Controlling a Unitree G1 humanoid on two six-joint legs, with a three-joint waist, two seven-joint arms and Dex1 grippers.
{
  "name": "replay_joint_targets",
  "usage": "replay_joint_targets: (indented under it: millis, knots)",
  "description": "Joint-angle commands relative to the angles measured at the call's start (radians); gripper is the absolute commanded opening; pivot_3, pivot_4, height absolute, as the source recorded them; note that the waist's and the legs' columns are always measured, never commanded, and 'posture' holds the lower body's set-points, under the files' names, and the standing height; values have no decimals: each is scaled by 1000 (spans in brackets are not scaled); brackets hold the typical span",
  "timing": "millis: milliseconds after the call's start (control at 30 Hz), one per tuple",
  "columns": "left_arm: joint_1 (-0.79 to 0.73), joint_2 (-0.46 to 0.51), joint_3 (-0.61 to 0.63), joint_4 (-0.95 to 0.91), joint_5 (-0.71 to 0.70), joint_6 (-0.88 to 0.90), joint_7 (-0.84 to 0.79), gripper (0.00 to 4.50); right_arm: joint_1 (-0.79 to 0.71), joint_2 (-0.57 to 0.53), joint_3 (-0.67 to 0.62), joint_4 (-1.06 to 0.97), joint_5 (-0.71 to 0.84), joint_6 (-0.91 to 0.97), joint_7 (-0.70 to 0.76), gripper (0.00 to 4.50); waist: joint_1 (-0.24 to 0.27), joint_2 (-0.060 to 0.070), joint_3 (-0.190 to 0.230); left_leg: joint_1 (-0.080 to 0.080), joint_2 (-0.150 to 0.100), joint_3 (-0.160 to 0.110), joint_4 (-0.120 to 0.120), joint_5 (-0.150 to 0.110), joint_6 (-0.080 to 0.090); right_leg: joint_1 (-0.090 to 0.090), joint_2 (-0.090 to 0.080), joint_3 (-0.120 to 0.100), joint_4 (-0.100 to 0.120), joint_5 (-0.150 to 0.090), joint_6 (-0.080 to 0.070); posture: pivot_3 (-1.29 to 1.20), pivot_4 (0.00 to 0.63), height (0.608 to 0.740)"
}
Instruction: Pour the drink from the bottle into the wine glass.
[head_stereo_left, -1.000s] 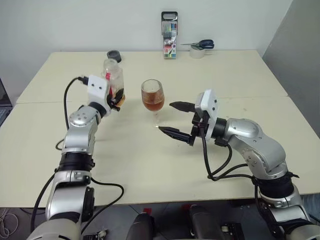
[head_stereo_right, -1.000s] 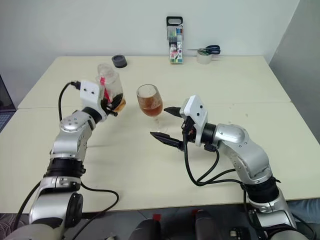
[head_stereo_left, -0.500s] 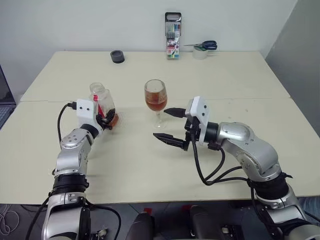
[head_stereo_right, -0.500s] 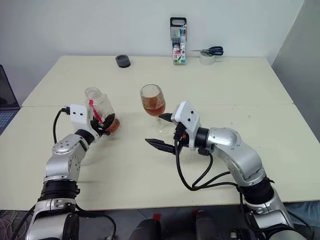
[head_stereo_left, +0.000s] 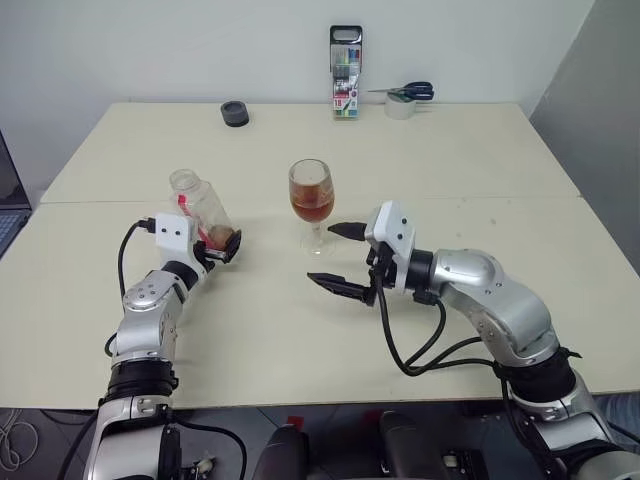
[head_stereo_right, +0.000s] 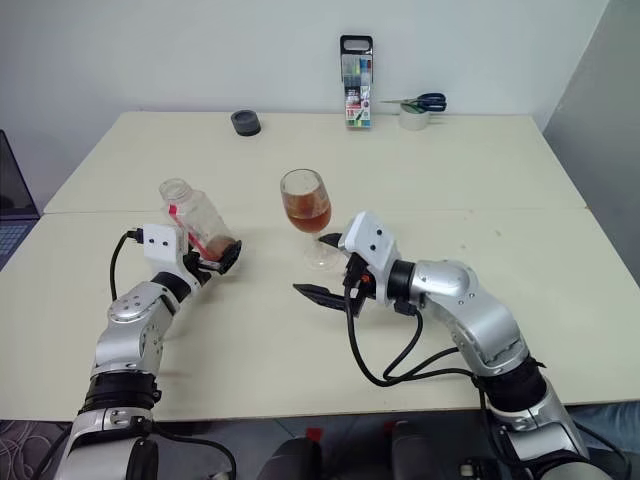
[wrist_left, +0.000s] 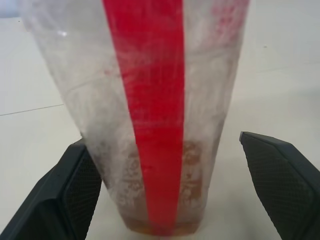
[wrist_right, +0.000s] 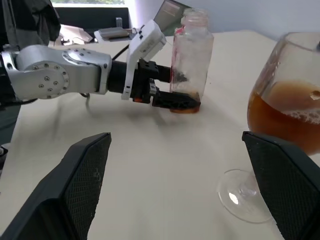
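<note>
The clear bottle (head_stereo_left: 200, 207) with a red label stripe stands uncapped on the table, left of the wine glass (head_stereo_left: 310, 195). A thin film of drink (wrist_left: 160, 227) lies at the bottle's base. My left gripper (head_stereo_left: 218, 246) is open around the bottle's base; the left wrist view shows one finger (wrist_left: 275, 170) clearly apart from it. The wine glass stands upright, its bowl about half full of amber drink (head_stereo_left: 310, 205). My right gripper (head_stereo_left: 322, 253) is open just right of and in front of the glass's foot, with nothing between its fingers. In the right wrist view the bottle (wrist_right: 190, 55) and the glass (wrist_right: 285, 115) both stand ahead.
A marker-pen case (head_stereo_left: 345, 72) stands at the table's far edge, with scissors on a tape roll (head_stereo_left: 405, 96) to its right. A dark round object (head_stereo_left: 235, 113) lies at the back left. A seam (head_stereo_left: 520, 197) runs across the table.
My left arm has lowered the bottle from the air onto the table, and its gripper has opened. The right gripper sank slightly. The camera view shifted.
</note>
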Motion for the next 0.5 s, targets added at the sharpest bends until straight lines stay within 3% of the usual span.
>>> replay_joint_targets:
  millis: [33,300,500]
  knots:
    - [49,10,14,-84,14,0,32,4483,64,27,-14,3,-39,-74,-51,4500,1,0,0,0,0,0,0,0,0,0,0,0,0,0,0,0,150,740]
    - [205,2,16,-321,35,101,117,4483,277,230,-166,34,-85,-233,-328,4500,13,-1,-1,1,0,0,-1,-1,1,0,0,1,0,0,0,0,150,740]
    - [291,-38,1,-445,14,110,113,4483,362,272,-168,69,-157,-355,-398,4500,21,-1,-2,2,0,1,-1,-2,3,2,-1,1,-1,0,0,0,150,740]
